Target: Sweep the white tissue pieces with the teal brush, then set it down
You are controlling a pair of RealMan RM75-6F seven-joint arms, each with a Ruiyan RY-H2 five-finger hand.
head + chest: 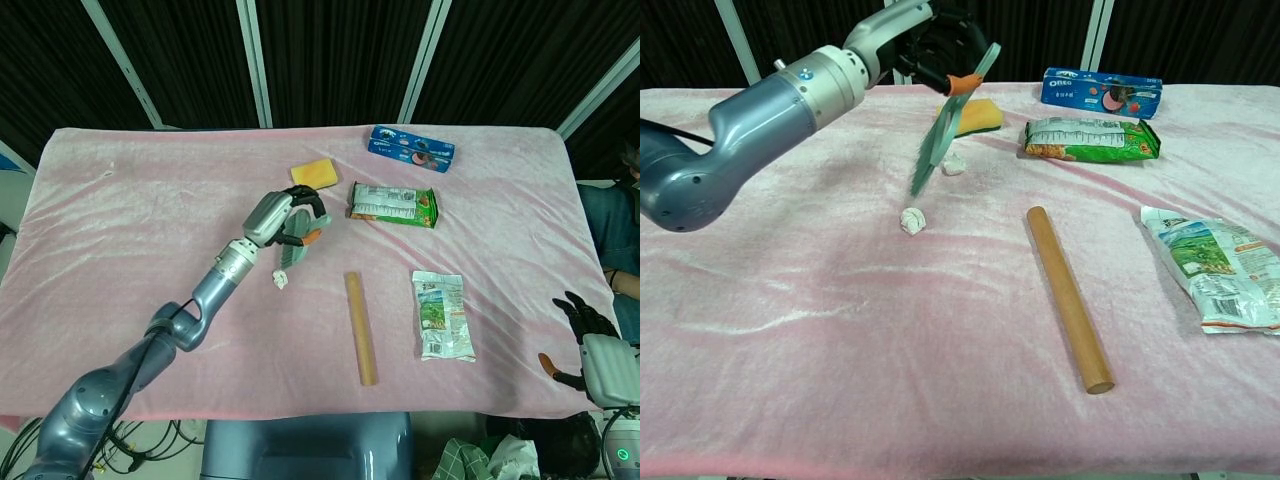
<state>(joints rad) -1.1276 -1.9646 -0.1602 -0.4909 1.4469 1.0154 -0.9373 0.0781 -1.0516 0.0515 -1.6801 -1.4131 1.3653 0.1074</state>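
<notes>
My left hand [283, 216] [940, 48] grips the teal brush [938, 137] [294, 252] by its teal handle and holds it tilted above the pink cloth, bristles down and to the left. One white tissue piece [912, 219] [281, 280] lies just below the bristle end. A second tissue piece [955, 163] sits just right of the brush, near the yellow sponge [976, 114] [314, 172]; the head view hides it behind the hand. My right hand [590, 335] hangs off the table's right front corner, fingers apart, holding nothing.
A wooden rolling pin [1068, 297] [360, 327] lies right of the tissues. A green snack bag [1092, 138], a blue cookie box [1103, 89] and a white-green pouch [1213, 266] lie to the right. Pink cloth [790, 330] stretches left and toward the front.
</notes>
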